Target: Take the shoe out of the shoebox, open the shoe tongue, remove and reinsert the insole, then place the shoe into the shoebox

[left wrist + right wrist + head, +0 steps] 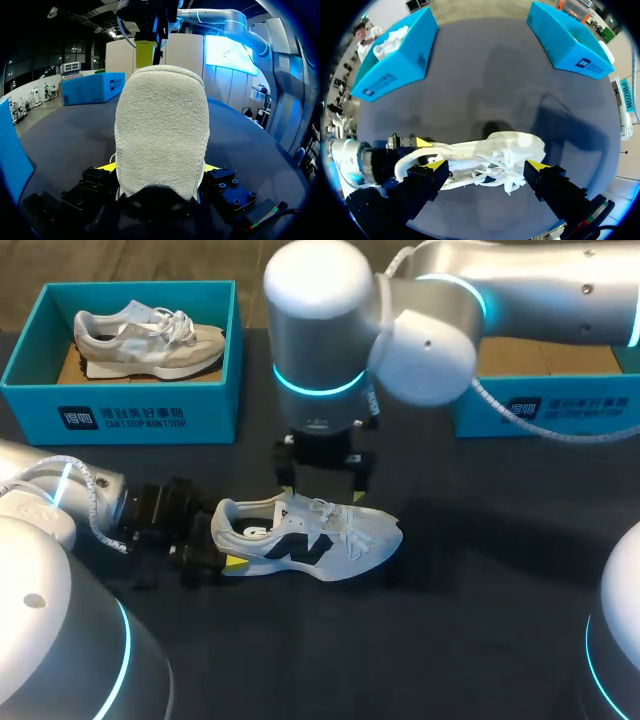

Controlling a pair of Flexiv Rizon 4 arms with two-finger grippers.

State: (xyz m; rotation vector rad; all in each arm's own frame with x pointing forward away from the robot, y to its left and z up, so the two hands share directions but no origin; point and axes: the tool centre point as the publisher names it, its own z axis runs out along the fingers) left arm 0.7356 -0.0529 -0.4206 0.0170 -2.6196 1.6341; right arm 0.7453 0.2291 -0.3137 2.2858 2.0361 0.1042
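Note:
A white shoe (pixel 318 535) with a black side logo lies on its sole on the dark table, toe pointing right. My left gripper (pixel 222 548) comes in low from the left and is shut on the shoe's heel; in the left wrist view the fuzzy heel (pixel 161 130) fills the space between its yellow tips. My right gripper (pixel 322 490) hangs open just above the laces and tongue. In the right wrist view its fingers (pixel 434 167) straddle the shoe's (pixel 485 157) middle without touching it.
A blue shoebox (pixel 120 415) at the back left holds a second, beige shoe (pixel 150 335). Another blue shoebox (pixel 545 405) stands at the back right, partly hidden by my right arm. Bare table lies in front of the shoe.

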